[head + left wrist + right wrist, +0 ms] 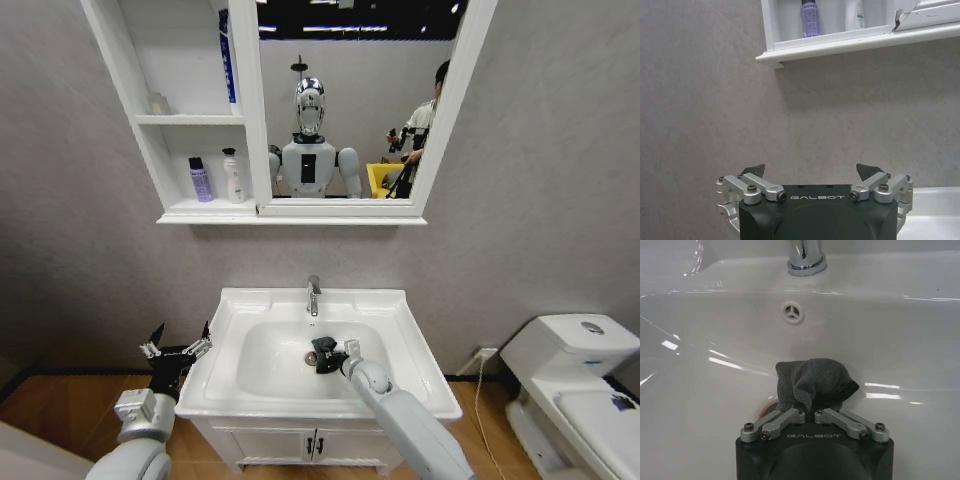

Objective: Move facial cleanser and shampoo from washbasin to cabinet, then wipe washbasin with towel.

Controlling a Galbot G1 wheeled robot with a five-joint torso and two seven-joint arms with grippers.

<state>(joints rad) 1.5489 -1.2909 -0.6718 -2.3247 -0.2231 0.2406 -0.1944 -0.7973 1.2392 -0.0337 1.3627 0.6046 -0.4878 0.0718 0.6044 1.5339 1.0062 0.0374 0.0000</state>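
Right wrist view | towel [812, 385] dark, bunchy (claw-gripped) | washbasin [900, 330] white

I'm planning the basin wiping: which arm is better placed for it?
Probably the right. The right gripper is shut on the towel down in the washbasin bowl, by the drain. The left gripper hangs open beside the basin, holding nothing.
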